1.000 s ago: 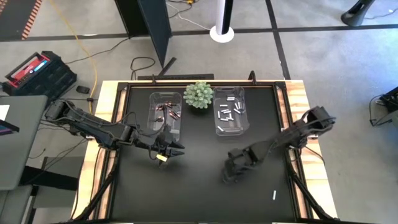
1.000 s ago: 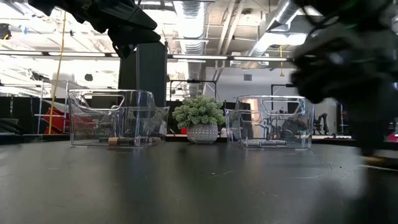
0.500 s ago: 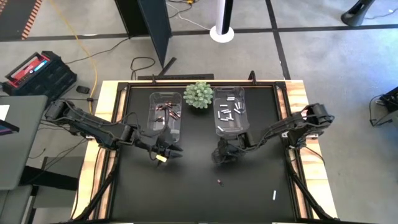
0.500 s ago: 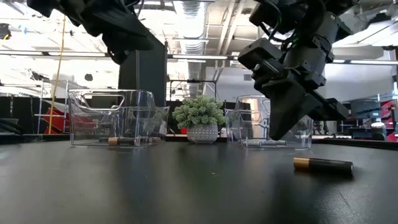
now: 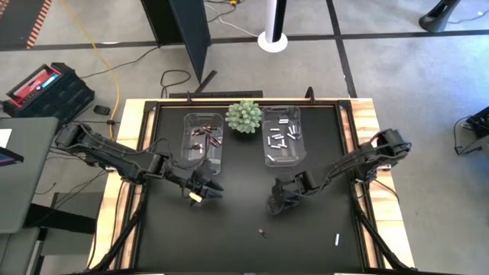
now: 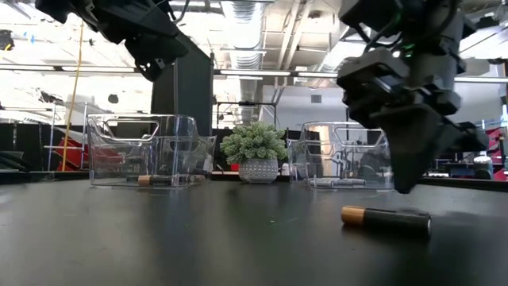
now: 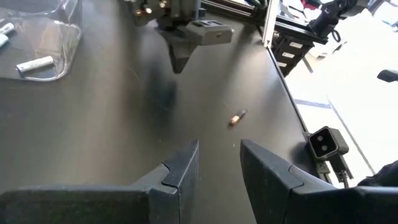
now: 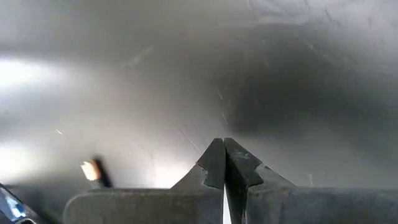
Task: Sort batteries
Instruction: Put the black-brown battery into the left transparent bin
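From above, your right gripper (image 5: pixel 273 206) hovers empty, fingers pressed together, just beside the loose dark battery (image 5: pixel 261 232); your left gripper (image 5: pixel 205 192) waits partly spread. At table level the battery (image 6: pixel 386 219) lies flat: spread first, then descend astride it.

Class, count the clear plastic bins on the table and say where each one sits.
2. One clear bin stands at the far side of the table, left of the plant; the other bin stands right of it. None seems hidden.
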